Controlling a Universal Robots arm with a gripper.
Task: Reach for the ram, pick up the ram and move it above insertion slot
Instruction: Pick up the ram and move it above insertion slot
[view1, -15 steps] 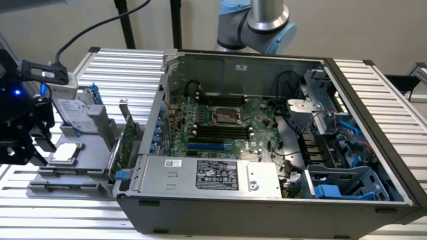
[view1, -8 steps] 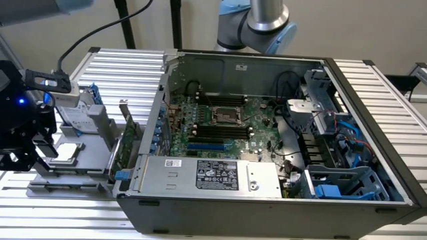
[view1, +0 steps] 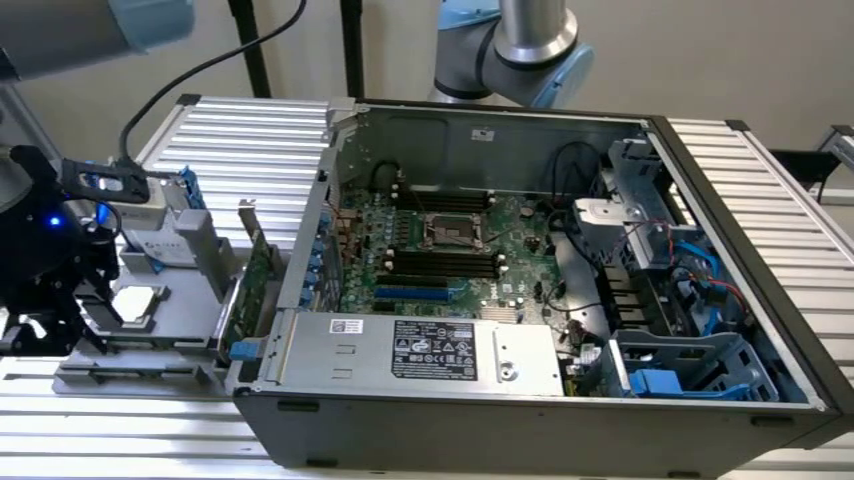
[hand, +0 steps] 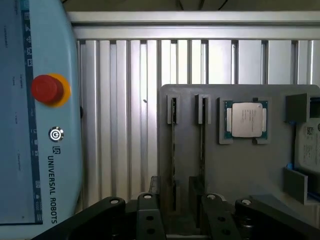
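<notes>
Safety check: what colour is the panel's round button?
The button is red, yellow-ringed; clearest in wrist view.

Tight lanes around the fixture
We saw bare table slats open between the teach pendant and the grey fixture. Two ram sticks stood close together. The expansion card and case wall fenced the exterior view's right.

Red button, grey tray, seemingly dark ram
</notes>
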